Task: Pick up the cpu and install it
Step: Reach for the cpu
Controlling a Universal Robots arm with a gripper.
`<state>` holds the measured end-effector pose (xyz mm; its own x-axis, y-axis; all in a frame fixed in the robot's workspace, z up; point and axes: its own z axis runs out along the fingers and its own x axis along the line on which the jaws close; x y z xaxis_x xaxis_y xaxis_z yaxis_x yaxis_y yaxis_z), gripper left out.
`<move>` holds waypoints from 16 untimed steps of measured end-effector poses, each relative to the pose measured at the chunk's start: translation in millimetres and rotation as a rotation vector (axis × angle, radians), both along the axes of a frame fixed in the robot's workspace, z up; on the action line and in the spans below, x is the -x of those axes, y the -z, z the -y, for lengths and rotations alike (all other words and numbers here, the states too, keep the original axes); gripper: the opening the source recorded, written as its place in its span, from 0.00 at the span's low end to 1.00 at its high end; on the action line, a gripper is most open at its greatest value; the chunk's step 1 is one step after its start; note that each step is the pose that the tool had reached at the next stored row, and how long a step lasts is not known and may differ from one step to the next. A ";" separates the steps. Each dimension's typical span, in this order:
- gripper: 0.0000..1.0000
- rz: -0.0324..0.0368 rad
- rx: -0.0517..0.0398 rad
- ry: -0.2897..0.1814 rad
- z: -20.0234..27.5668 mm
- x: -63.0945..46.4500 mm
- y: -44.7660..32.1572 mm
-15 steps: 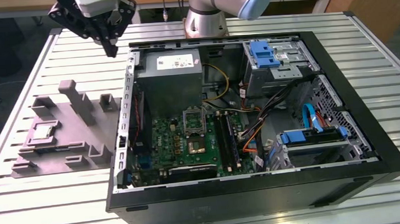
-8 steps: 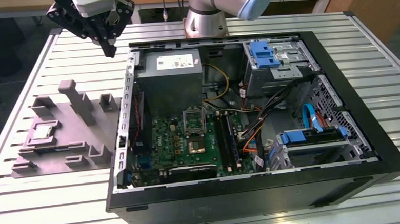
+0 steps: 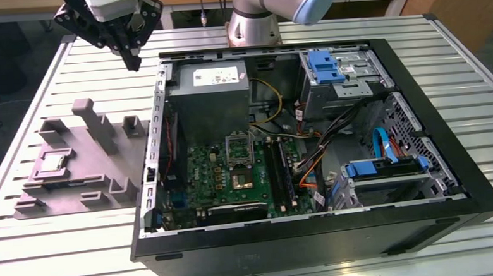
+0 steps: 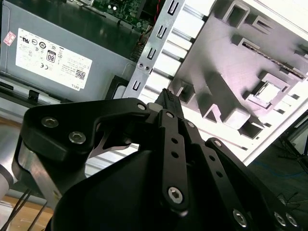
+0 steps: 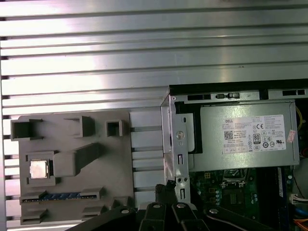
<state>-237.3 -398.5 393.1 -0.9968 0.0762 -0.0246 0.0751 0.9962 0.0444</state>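
Now, black gripper point(image 3: 133, 63) hovers empty, fingers together, nr far corner of open black PC case point(image 3: 319, 235); small silvery square cpu point(image 3: 52, 162) sits in grey plastic tray point(image 3: 64, 188), exterior view's left.

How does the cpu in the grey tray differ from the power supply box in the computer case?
Size: the cpu is a small thin square, while the power supply box is a big block.
Place: the cpu lies flat in a recess of the grey tray outside the computer case; the power supply box sits inside it.
Surface: the cpu's top is bare pale metal, while the power supply box carries a white label.
Both look metallic.
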 end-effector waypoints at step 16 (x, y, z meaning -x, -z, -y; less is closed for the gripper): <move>0.11 -0.0001 0.0001 0.000 0.0 7.0 0.0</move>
<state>-244.3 -398.5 393.1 -0.9968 0.0763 -0.0245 0.0751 0.9962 0.0444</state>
